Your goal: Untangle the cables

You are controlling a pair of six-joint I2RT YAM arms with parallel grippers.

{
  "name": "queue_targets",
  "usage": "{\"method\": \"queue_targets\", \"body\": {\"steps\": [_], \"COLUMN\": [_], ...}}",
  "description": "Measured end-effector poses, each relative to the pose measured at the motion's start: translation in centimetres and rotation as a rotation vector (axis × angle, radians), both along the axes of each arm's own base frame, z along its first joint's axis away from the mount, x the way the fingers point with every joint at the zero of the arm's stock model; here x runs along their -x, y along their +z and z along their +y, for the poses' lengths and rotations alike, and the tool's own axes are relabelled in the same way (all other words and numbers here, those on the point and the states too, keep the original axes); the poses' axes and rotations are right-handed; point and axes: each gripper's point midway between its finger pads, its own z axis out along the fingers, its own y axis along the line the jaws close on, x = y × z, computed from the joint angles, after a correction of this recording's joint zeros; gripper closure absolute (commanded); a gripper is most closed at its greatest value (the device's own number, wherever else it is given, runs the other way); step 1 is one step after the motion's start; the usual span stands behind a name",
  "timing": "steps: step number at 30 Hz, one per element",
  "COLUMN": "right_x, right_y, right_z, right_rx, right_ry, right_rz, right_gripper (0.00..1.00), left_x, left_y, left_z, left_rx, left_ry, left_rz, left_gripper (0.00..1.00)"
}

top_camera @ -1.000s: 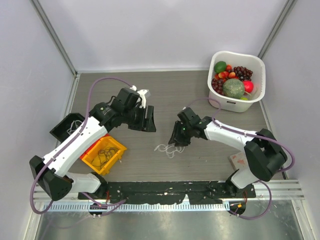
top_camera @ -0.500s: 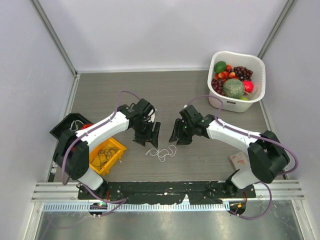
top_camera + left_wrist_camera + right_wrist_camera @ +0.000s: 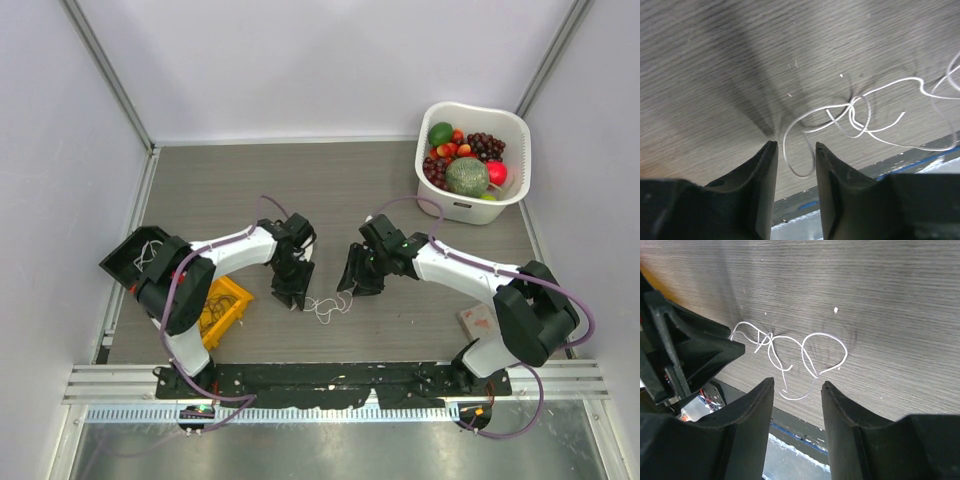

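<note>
**White tangle lies between two open grippers**

The cables (image 3: 326,305) show here as thin white wire in small loose loops. They lie flat on the bench (image 3: 400,190) between the two arms, towards its near edge. The left gripper (image 3: 794,147) is low at the tangle's left end, its jaws parted around an outlying loop but not pinching it. The right gripper (image 3: 796,385) hangs just over the other end, jaws apart and holding nothing. The wire looks very light, limp and a little springy, so a pull from one point would likely drag the whole knot. The best holds seem to be the free outer loops, clear of the central crossing.
</note>
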Motion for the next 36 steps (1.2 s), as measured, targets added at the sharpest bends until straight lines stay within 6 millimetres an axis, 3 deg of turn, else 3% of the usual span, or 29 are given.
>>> {"method": "queue_targets", "body": {"steps": [5, 11, 19, 26, 31, 36], "right_x": [0.5, 1.8, 3.3, 3.2, 2.6, 1.9], "right_y": [0.2, 0.2, 0.1, -0.6, -1.2, -1.0], "right_z": [0.6, 1.5, 2.6, 2.2, 0.8, -0.1], "right_rx": [-0.013, -0.026, -0.027, 0.015, 0.103, 0.148], "right_ry": [0.025, 0.076, 0.091, 0.064, 0.021, 0.022], "right_rz": [0.001, 0.002, 0.021, 0.025, 0.007, -0.017], "right_gripper": [0.31, 0.29, 0.39, 0.39, 0.37, 0.37], "left_x": [0.6, 0.5, 0.7, 0.5, -0.4, -1.6], "left_y": [-0.7, 0.6, 3.6, 6.0, 9.3, 14.8], "left_z": [0.2, -0.5, -1.6, -1.9, -2.2, -2.8], "left_rx": [-0.003, 0.049, 0.146, 0.180, 0.220, 0.314], "left_ry": [-0.004, -0.009, 0.013, 0.035, 0.056, 0.081], "left_rz": [0.024, 0.006, -0.025, -0.057, -0.131, -0.264], "left_gripper": [1.00, 1.00, 1.00, 1.00, 1.00, 1.00]}}
